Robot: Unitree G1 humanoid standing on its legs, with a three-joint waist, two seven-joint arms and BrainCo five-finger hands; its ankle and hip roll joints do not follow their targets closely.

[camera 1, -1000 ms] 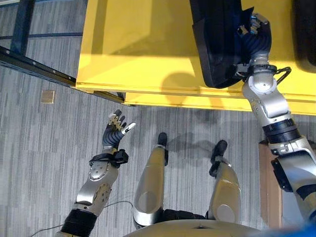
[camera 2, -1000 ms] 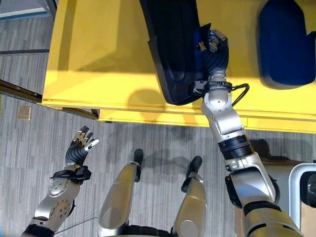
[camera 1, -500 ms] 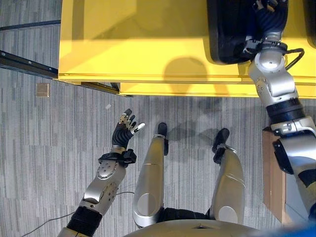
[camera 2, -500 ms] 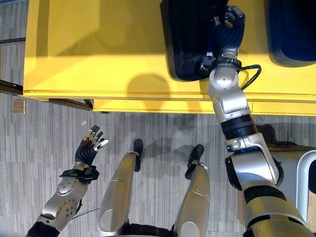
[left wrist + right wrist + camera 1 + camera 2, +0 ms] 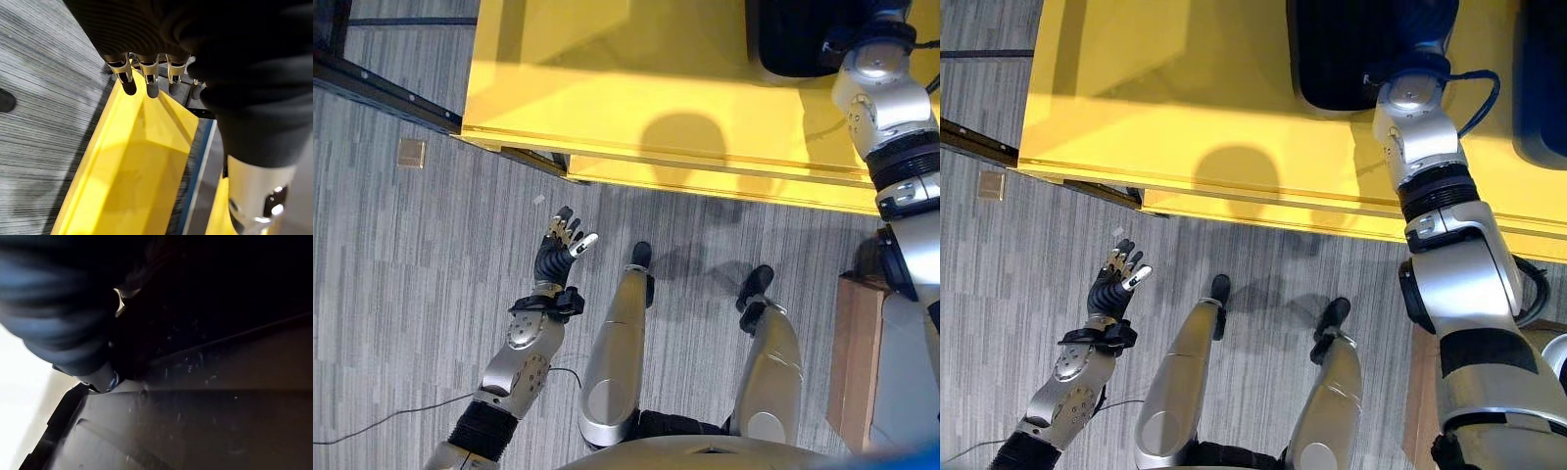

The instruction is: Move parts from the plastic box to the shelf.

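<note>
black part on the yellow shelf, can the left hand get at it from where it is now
Probably not. The left hand hangs open over the floor, short of the yellow shelf, while the black part lies far across it, by the right arm.

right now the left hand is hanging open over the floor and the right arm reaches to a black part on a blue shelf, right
Not quite: the shelf is yellow, as the right eye view shows. The left hand does hang open over the floor, and the right arm does reach to the black part.

Silver-grey arms, dark ribbed wrists, dark-tipped robot hand (image 5: pixel 558 253).
</note>
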